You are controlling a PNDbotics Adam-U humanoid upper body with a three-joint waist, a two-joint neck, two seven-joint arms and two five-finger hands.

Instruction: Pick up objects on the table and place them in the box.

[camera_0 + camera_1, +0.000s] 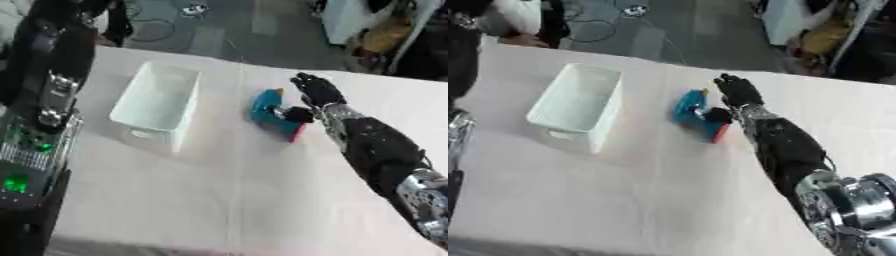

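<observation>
A blue toy [267,111] with a red end and an orange tip lies on the table to the right of the white box [157,102]. My right hand [313,92] reaches in from the right, fingers stretched out above the toy's right side and thumb lying against its dark middle part. The hand is open and nothing is lifted. My left arm [48,90] rises along the left edge; its hand is held high above the table. I see nothing inside the box.
The table [219,200] is covered with a pale cloth. Beyond its far edge are a grey floor with cables [166,25] and clutter at the upper right. A person's sleeve [514,17] shows at the far left corner.
</observation>
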